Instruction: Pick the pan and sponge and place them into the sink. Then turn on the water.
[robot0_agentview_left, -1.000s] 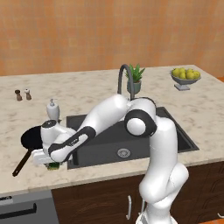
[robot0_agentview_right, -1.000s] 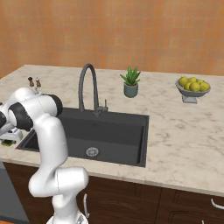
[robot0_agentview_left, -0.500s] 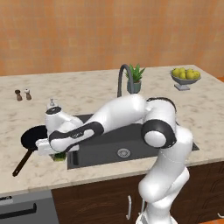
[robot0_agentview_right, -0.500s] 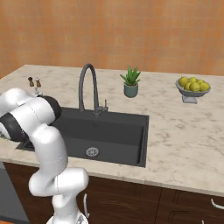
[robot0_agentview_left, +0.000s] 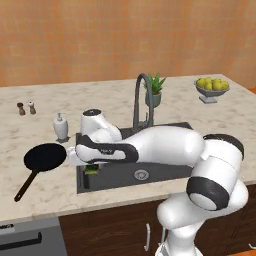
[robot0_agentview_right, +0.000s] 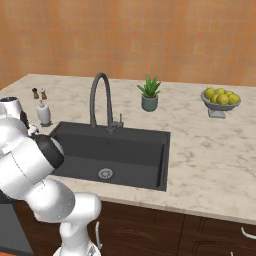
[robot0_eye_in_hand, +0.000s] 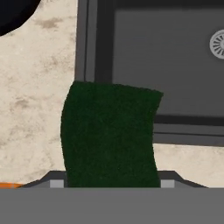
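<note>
1. Sponge (robot0_eye_in_hand: 109, 133) fills the middle of the hand view as a dark green block, held between the two finger tips (robot0_eye_in_hand: 56, 183) of the gripper (robot0_eye_in_hand: 109, 183), whose jaws are pressed against its two sides.
2. From the left base view the sponge (robot0_agentview_left: 92, 169) shows as a small green bit under the hand, just over the left edge of the sink (robot0_agentview_left: 165, 175), clear of the counter.
3. Sink basin is dark grey with a round silver drain (robot0_agentview_left: 141, 174) near its middle; in the hand view the drain (robot0_eye_in_hand: 217, 43) sits at the upper right, well apart from the sponge.
4. Pan (robot0_agentview_left: 45, 157) lies flat on the counter (robot0_agentview_left: 45, 190) just left of the sink, its long dark handle (robot0_agentview_left: 26, 186) pointing toward the front edge; a black curve of the pan (robot0_eye_in_hand: 15, 13) shows in the top left corner of the hand view.
5. Gooseneck faucet (robot0_agentview_right: 102, 100) stands behind the basin, spout arching over it.
6. Soap dispenser (robot0_agentview_left: 61, 127) stands near the pan, behind it.
7. Potted plant (robot0_agentview_right: 149, 94) and bowl of lemons (robot0_agentview_right: 220, 98) stand on the counter farther right.
</note>
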